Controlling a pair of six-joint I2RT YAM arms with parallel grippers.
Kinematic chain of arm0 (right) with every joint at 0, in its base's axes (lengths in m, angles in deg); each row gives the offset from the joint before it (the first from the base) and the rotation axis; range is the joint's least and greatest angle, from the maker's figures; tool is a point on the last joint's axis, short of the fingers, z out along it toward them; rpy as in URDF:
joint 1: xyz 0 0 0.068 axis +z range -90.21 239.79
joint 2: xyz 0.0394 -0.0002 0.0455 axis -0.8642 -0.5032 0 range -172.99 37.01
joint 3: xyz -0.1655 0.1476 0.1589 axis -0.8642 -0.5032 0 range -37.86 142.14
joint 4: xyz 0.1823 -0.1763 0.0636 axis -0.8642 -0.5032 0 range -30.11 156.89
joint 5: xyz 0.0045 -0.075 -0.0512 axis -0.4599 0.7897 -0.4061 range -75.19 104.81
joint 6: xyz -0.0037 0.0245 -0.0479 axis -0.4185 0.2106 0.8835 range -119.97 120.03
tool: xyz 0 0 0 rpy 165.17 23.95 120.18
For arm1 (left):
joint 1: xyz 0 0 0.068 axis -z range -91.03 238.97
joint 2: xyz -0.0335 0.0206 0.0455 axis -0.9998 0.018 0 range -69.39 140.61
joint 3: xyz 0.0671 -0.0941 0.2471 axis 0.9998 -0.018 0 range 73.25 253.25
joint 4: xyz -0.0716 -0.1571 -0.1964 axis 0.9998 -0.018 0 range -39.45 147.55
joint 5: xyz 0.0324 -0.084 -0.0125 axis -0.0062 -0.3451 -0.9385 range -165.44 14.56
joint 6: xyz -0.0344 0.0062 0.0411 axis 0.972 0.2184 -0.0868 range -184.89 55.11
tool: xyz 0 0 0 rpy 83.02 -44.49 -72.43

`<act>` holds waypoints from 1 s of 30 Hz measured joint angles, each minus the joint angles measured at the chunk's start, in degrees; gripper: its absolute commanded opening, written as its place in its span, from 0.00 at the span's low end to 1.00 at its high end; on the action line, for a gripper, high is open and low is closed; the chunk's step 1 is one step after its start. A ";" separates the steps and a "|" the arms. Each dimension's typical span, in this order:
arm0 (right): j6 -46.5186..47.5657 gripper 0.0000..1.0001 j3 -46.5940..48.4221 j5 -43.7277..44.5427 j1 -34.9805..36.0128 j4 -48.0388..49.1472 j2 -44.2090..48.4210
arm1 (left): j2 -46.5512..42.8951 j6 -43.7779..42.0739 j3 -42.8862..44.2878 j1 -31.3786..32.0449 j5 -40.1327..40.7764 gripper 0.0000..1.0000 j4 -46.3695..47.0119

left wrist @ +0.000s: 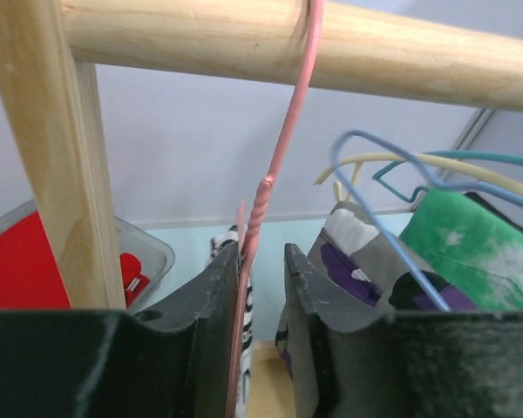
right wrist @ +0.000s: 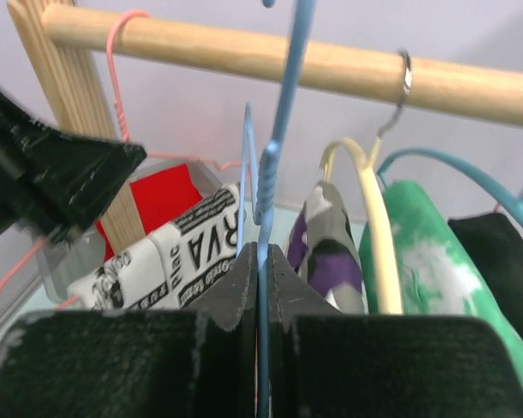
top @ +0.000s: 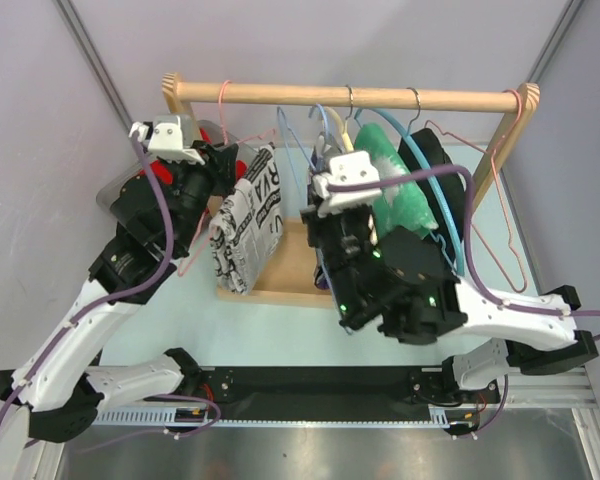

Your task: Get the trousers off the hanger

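Tightly, right hand pinches hanger (blue wire)

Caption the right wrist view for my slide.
Right hand shut on the neck of the blue hanger beneath the wooden rail, newsprint-patterned garment to its left.

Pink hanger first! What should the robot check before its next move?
1. Left gripper clamped on the pink hanger: not ok, its jaws stand apart around the wire.
2. Right gripper shut on the blue hanger: ok.
3. Pink hanger hooked over the wooden rail: ok.
4. Printed trousers hanging, not dropped: ok.
5. Which hanger carries the trousers: cannot tell.
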State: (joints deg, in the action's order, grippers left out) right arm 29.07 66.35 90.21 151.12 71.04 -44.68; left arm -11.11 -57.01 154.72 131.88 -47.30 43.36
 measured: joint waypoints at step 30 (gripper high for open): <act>-21.38 0.00 13.84 -19.04 -24.20 -23.50 -14.58 | -22.08 7.98 -4.87 -0.02 -13.51 0.59 -8.90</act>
State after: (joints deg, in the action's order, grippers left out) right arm 7.69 80.18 71.17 126.92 47.54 -59.26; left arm -33.19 -49.04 149.84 131.86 -60.81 34.46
